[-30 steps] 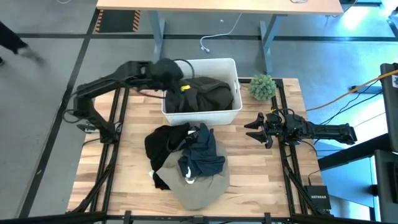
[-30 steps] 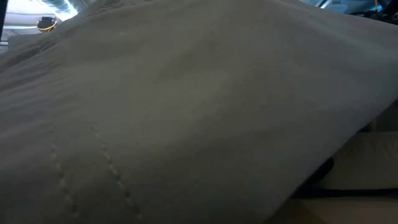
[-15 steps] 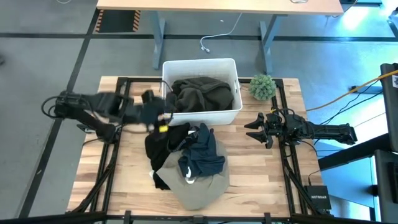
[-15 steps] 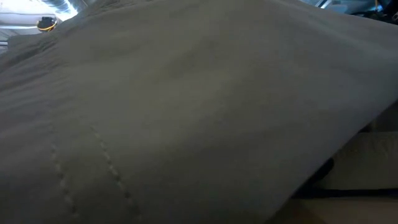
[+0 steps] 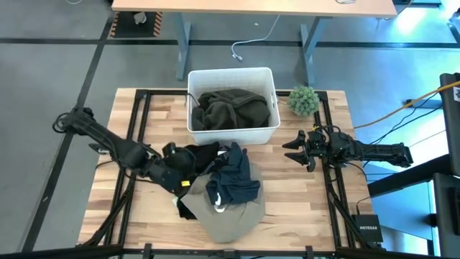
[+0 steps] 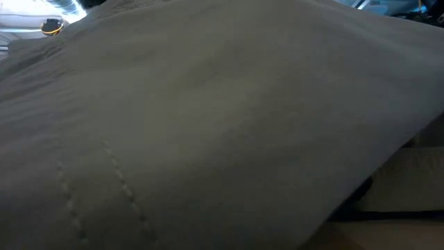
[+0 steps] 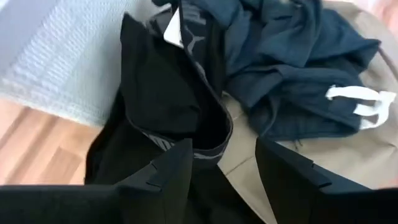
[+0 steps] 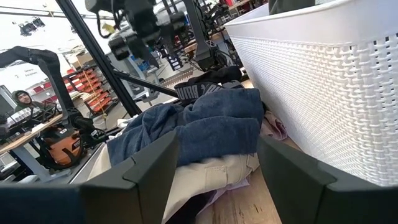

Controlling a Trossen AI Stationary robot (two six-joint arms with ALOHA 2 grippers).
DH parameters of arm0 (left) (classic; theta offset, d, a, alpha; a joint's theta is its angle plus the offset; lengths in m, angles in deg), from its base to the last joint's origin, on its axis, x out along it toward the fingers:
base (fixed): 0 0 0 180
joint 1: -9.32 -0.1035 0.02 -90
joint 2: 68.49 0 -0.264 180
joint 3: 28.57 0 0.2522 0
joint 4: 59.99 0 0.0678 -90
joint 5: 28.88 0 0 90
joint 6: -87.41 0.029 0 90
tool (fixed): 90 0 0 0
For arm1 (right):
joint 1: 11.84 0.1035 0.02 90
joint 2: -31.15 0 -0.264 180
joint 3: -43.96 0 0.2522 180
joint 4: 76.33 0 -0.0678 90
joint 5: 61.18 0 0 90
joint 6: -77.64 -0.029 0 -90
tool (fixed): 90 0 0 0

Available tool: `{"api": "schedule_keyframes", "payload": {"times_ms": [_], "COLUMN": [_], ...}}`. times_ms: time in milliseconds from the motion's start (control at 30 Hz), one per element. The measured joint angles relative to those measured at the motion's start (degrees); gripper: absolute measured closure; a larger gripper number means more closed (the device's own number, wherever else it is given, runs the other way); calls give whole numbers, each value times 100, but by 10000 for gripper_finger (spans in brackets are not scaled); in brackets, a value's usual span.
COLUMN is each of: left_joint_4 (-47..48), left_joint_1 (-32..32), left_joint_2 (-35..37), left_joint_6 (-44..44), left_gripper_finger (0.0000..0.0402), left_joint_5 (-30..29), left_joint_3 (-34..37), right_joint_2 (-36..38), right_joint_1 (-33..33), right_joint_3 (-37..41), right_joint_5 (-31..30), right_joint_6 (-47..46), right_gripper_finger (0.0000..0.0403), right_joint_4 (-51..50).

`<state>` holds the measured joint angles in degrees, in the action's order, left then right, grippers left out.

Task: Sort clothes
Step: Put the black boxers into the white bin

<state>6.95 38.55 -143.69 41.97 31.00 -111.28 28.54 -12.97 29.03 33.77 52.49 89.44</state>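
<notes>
The clothes lie in two places. A dark olive green garment [image 5: 231, 108] fills the white bin [image 5: 269, 79]. A black garment [image 5: 192, 160], a dark blue one [image 5: 233, 180] and a khaki-beige one [image 5: 230, 219] are heaped at the table's middle. The khaki cloth [image 6: 208, 125] fills the low view. My left gripper [image 5: 185, 171] stands open over the black garment [image 7: 168, 93], slanting down from the table's left. My right gripper [image 5: 291, 149] waits open at the table's right, pointing at the heap [image 8: 205, 124].
A small green plant [image 5: 303, 99] stands right of the bin at the table's far edge. Bare wood shows left of the heap and at the near right. Dark frame rails [image 5: 136, 122] run along the table's left and right sides.
My left gripper has swung from the bin's left rim toward the table's left, then toward the near edge and down to the black garment in the heap. The olive garment has settled in the bin.
</notes>
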Motion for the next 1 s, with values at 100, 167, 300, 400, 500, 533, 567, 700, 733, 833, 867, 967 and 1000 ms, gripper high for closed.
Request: {"api": "schedule_keyframes", "payload": {"times_ms": [100,167,300,400,500,533,567,700,733,833,867,967,1000], "left_joint_4": [-164,-484,-1147,-1520,-1688,-1753,-1857,-2262,-2320,-2462,-2556,-2844,-2871], "left_joint_1": [-25,-51,-50,-47,-52,-52,-52,-52,-51,-52,-52,-52,-52], "left_joint_2": [5,5,5,9,7,7,7,5,5,5,5,5,5], "left_joint_6": [-69,10,454,733,1021,1102,1158,1428,1420,1405,1406,1420,1435], "left_gripper_finger": [230,230,231,231,231,231,231,231,231,231,231,231,231], "left_joint_5": [1,21,127,126,97,92,86,90,91,90,90,87,86], "left_joint_3": [269,426,719,908,1062,1111,1187,1499,1558,1728,1768,1905,1943], "right_joint_2": [-1,1,0,2,-1,1,-1,2,1,2,1,1,0], "right_joint_1": [0,-2,-2,0,0,-1,-1,0,-2,0,-1,0,-2], "right_joint_3": [-1,-2,0,0,-1,-1,-1,0,-2,-2,-2,0,0], "right_joint_5": [0,1,0,0,2,0,0,1,2,1,-1,0,1], "right_joint_6": [0,0,0,0,0,0,0,0,0,0,0,0,0], "right_gripper_finger": [166,166,166,166,166,166,166,166,166,166,166,166,166], "right_joint_4": [0,0,0,0,0,0,0,0,0,0,0,0,0]}}
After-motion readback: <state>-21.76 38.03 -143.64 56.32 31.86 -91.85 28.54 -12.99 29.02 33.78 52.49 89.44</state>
